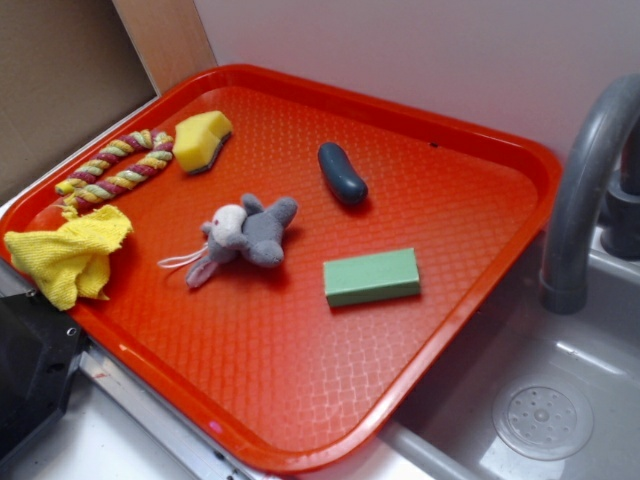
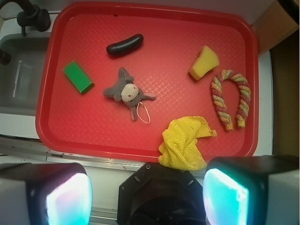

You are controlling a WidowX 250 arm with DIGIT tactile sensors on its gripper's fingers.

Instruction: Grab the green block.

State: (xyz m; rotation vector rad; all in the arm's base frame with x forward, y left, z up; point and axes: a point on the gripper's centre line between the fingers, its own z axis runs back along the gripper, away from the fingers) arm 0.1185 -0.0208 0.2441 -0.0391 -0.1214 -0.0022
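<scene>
The green block lies flat on the red tray, right of the middle, near the sink side. In the wrist view the green block sits at the left of the tray. My gripper is open, its two fingers wide apart at the bottom of the wrist view with nothing between them. It hangs high above the tray's near edge, far from the block. The gripper itself does not show in the exterior view.
On the tray are a grey plush mouse, a dark oblong toy, a yellow wedge sponge, a striped rope and a yellow cloth. A grey faucet and sink lie to the right. A black base sits front left.
</scene>
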